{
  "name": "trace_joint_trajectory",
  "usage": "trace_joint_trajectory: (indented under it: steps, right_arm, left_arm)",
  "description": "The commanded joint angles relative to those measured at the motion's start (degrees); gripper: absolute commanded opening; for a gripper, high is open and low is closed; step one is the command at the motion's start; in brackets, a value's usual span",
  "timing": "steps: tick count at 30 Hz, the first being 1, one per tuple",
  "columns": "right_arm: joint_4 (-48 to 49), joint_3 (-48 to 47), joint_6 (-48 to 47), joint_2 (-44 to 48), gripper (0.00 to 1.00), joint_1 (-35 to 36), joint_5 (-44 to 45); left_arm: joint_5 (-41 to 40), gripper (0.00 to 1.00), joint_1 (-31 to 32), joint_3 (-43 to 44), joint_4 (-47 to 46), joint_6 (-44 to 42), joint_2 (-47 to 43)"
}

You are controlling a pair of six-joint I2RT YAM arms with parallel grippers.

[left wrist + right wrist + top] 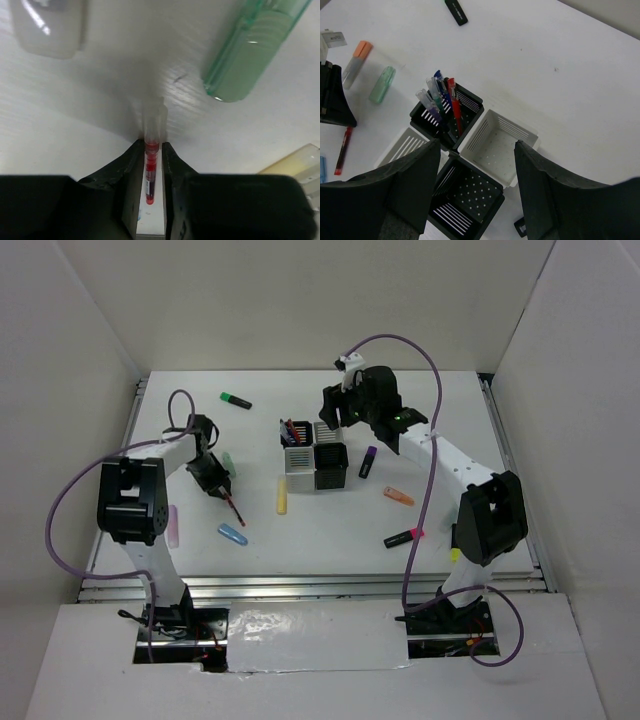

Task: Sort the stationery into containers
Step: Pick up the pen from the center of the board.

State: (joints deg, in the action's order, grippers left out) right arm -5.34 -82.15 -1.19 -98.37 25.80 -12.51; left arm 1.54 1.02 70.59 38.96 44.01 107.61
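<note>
A red pen (151,165) is sitting at left centre of the top view, with the left gripper (151,146) pinching it tight. The containers (313,455) are standing mid-frame, one black cup holding several pens (442,100) (the others are looking empty). The right gripper (477,170) is hovering open above them. A yellow marker (282,496) and others are lying loose, so most of the sorting is probably waiting.

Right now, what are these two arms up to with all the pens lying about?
They are sorting pens into a block of four pen cups. The left gripper is down at the table, fingers closed on a thin red pen. The right gripper hangs open above the cups, holding nothing. One black cup has several pens standing in it; the white cup beside it looks empty. A yellow marker, an orange marker and others lie loose.
</note>
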Motion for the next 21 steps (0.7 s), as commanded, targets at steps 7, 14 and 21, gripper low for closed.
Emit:
trace_joint_trajectory:
  steps: [7, 14, 21]
  right_arm:
    - [-0.5, 0.1, -1.0, 1.5, 0.68, -0.5, -0.6]
    - [-1.7, -0.1, -1.4, 3.0, 0.68, -0.6, -0.5]
    - [-3.3, -0.1, 0.2, 5.6, 0.68, -0.9, 0.0]
  left_arm:
    - [5.8, 0.16, 1.6, 2.2, -4.9, 4.2, 3.7]
    - [6.7, 0.00, 1.9, 2.8, -4.7, 1.4, 0.9]
    - [8.5, 0.00, 2.1, -0.4, -14.5, -2.2, -15.6]
